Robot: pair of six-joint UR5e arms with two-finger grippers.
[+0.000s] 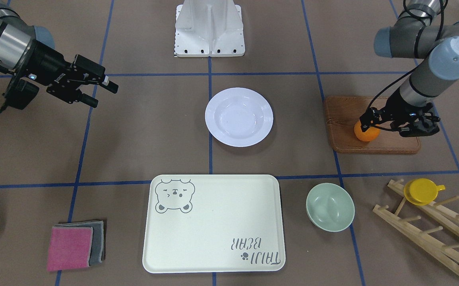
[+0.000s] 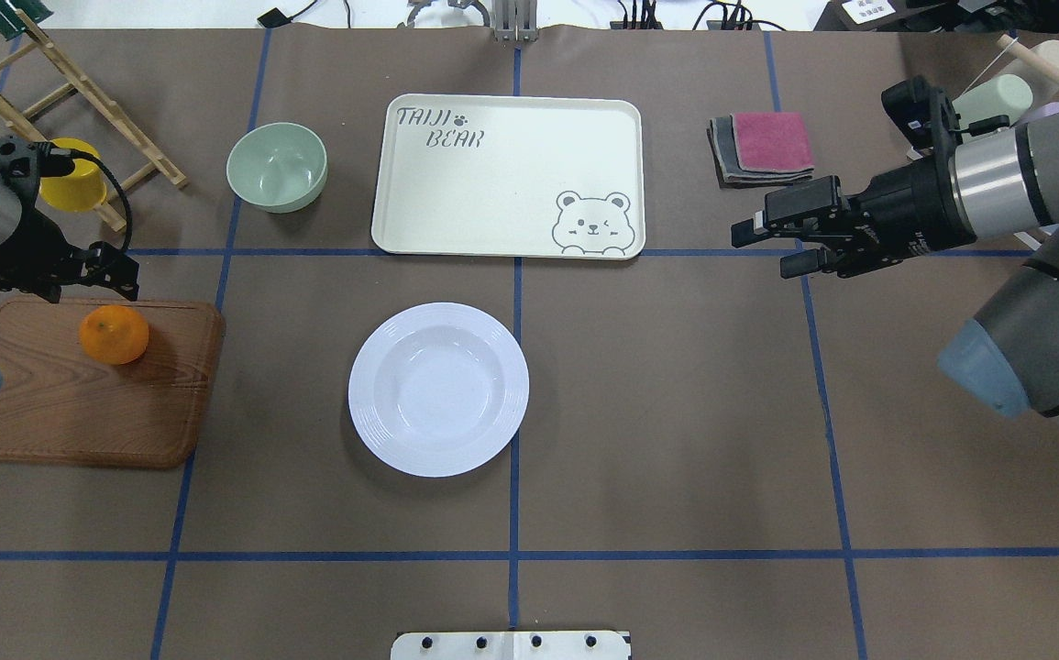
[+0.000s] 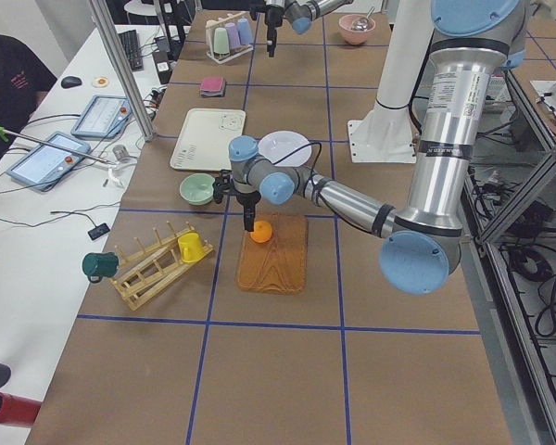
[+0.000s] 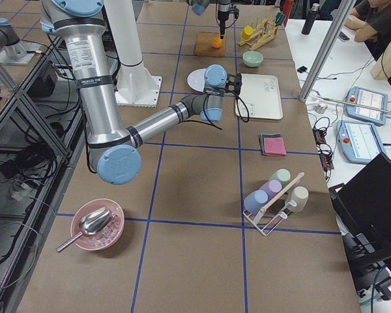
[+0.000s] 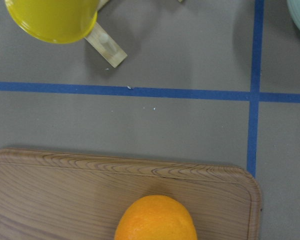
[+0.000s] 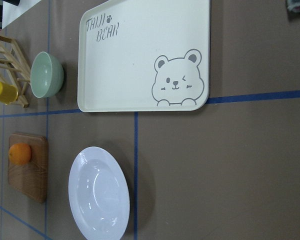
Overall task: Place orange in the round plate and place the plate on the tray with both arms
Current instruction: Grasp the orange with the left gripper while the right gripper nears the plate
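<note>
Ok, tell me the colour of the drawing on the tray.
Grey: a bear face and lettering on the cream tray, clearest in the right wrist-mounted view.

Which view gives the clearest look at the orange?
The overhead exterior view: the orange sits whole and unobstructed on the wooden board. Front-facing, the left gripper partly covers it; the left wrist view crops it at the bottom edge; the right wrist and side views show it tiny.
</note>
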